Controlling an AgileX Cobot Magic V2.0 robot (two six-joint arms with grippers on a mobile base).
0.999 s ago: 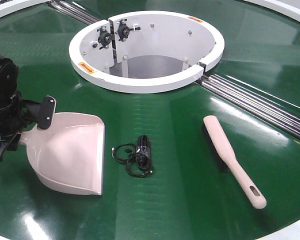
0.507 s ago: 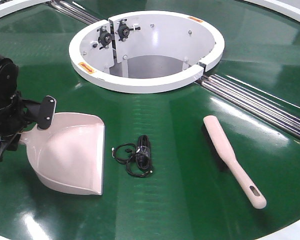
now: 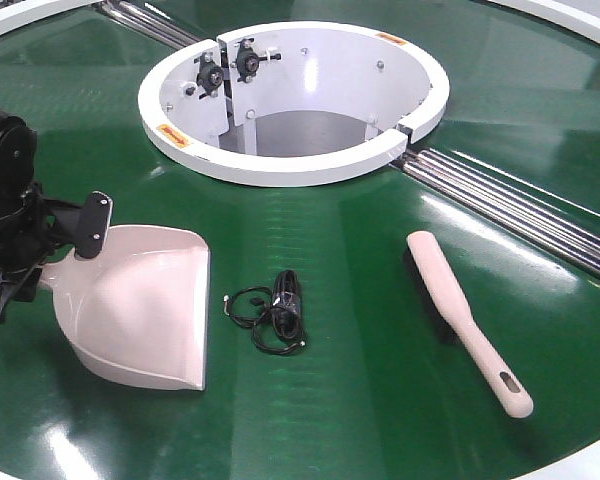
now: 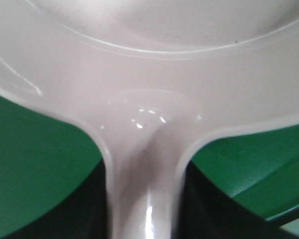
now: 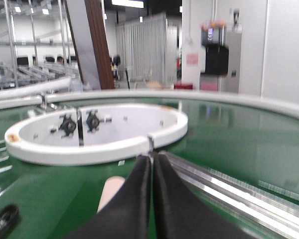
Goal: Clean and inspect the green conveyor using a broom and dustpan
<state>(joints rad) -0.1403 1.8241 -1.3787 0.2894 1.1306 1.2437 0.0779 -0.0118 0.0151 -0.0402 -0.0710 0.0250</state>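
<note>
Left gripper (image 4: 144, 204) clamps the handle of the dustpan (image 3: 145, 300); right gripper (image 5: 152, 156) is pinched closed on nothing. Below, the green conveyor (image 3: 360, 260) rings its white hub (image 3: 280, 168) — dustpan flat at left, broom (image 3: 450, 292) at right, black cable (image 3: 276, 312) coiled between them.

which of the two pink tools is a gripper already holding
The dustpan, the wide scoop on the left: the left gripper clamps its handle. The slim broom lies free.
</note>
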